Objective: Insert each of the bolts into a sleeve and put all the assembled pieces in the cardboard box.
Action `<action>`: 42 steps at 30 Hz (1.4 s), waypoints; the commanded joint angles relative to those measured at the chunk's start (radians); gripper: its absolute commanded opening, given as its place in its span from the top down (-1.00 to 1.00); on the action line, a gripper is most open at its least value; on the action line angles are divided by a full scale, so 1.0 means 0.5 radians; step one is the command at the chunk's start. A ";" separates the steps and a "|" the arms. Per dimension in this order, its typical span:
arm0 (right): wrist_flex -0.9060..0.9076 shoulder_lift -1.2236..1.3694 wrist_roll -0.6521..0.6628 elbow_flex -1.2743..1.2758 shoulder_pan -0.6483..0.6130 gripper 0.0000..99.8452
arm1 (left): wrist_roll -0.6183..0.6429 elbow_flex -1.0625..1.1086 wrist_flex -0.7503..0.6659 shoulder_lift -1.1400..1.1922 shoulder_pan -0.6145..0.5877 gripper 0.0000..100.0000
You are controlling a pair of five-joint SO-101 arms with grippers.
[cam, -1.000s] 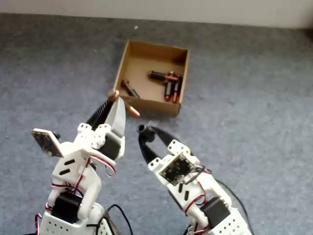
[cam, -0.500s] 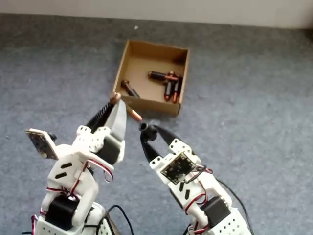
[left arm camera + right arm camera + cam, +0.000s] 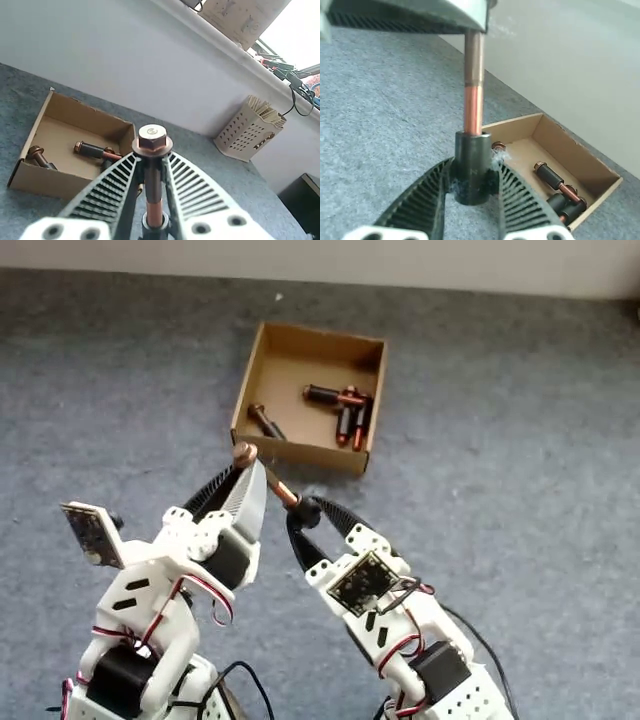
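Left pincer (image 3: 152,159) clamped on bolt (image 3: 276,485) — tip inside sleeve (image 3: 471,167), gripped tight by right pincer (image 3: 302,512) (near cardboard box (image 3: 300,453)).

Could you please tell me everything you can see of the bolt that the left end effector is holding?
The bolt is copper-coloured metal, with a flanged hex head and a long shaft. The left end effector clamps the shaft just under the head. Tilted, its tip sits just inside the black sleeve held by the right end effector.
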 commanded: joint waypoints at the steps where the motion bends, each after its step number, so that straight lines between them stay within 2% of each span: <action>1: -0.060 -0.029 -0.006 0.192 0.035 0.99 | -0.190 0.072 0.009 -0.008 0.250 0.99; 3: -0.060 -0.029 -0.006 0.192 0.035 0.99 | -0.282 0.124 0.000 -0.008 0.321 0.99; 10: -0.060 -0.029 -0.006 0.192 0.038 0.99 | -0.310 0.152 -0.028 -0.002 0.272 0.97; 17: -0.051 -0.029 -0.009 0.192 0.186 0.99 | -0.313 0.250 -0.028 0.002 0.272 0.50; 19: -0.048 -0.029 -0.031 0.192 0.229 0.99 | -0.313 0.253 -0.028 0.002 0.272 0.46; 23: -0.044 -0.023 -0.212 0.192 0.348 0.99 | -0.313 0.247 -0.028 -0.002 0.272 0.50; 28: 0.072 -0.023 -0.245 0.192 0.563 0.99 | -0.402 0.232 -0.040 -0.008 0.176 0.57; 31: 0.100 -0.017 -0.242 0.192 0.646 0.99 | -0.516 0.235 -0.040 -0.008 0.097 0.70; 35: 0.097 -0.014 -0.233 0.192 0.680 0.99 | -0.709 0.296 -0.040 -0.008 -0.072 0.99; 42: 0.097 -0.017 -0.236 0.192 0.680 0.99 | -0.767 0.560 -0.040 -0.011 -0.394 0.96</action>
